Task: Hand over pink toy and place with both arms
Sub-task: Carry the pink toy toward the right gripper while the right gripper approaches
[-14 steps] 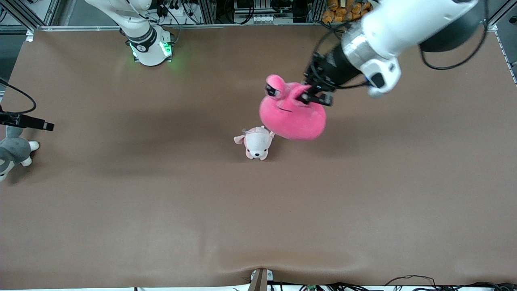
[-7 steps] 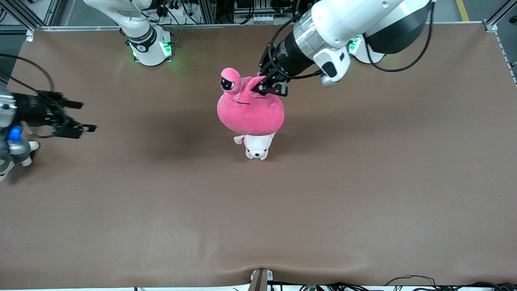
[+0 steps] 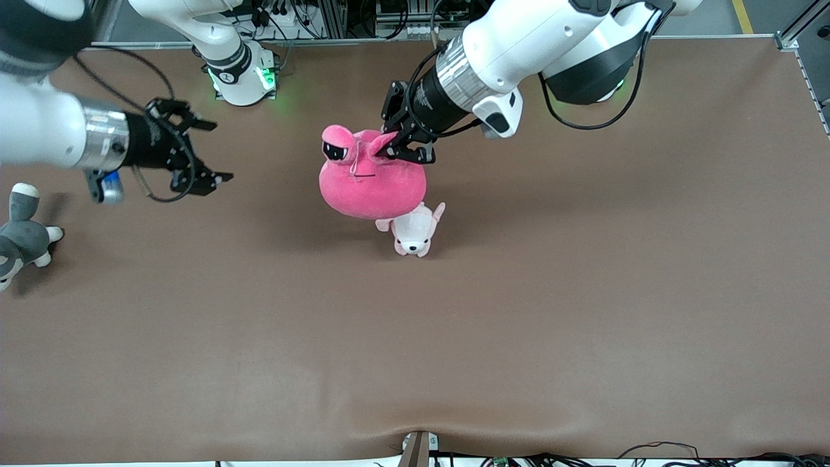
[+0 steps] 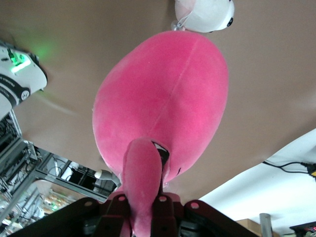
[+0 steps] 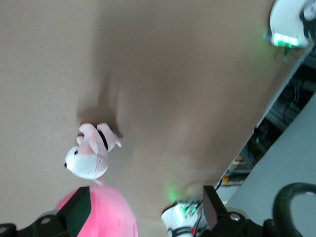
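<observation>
Left end effector (image 3: 395, 150) clamps one eye stalk of the pink toy (image 3: 371, 181), suspended over the small dog plush (image 3: 412, 233). Right end effector (image 3: 198, 155) hangs spread wide beside the toy. No legible writing.

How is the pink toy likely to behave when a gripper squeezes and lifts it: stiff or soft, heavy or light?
Probably soft: the left gripper is shut on one eye stalk, which looks pinched thin. Likely light, since the pink toy hangs from that stalk alone. Its round body may swing as the open right gripper reaches for it.
</observation>
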You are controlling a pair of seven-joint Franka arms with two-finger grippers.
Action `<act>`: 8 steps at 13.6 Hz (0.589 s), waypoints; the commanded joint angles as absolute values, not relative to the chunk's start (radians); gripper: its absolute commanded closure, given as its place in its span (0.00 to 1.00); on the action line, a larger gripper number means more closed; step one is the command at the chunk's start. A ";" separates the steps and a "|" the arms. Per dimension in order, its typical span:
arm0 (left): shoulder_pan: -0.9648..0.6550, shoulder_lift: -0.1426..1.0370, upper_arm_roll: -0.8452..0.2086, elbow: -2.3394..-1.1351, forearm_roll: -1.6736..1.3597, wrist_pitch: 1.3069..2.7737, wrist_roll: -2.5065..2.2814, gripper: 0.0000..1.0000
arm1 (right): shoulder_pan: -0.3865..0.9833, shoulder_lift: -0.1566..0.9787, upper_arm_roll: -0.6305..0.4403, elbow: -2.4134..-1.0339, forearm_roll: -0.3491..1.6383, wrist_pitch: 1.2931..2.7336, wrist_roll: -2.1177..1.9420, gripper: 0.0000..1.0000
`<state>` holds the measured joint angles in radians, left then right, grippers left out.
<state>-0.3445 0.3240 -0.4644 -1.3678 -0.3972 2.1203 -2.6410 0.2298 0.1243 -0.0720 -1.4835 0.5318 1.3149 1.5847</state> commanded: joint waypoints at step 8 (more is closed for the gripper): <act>-0.426 0.383 -0.459 -1.335 -0.410 2.247 -2.777 1.00 | 0.468 0.155 -0.083 -1.497 0.588 1.680 1.996 0.00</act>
<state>-0.4039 0.3684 -0.4645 -1.3664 -0.3987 2.2331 -2.7180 0.4290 0.1520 -0.0721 -1.4963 0.5707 1.6574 1.9490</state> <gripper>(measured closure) 0.881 0.000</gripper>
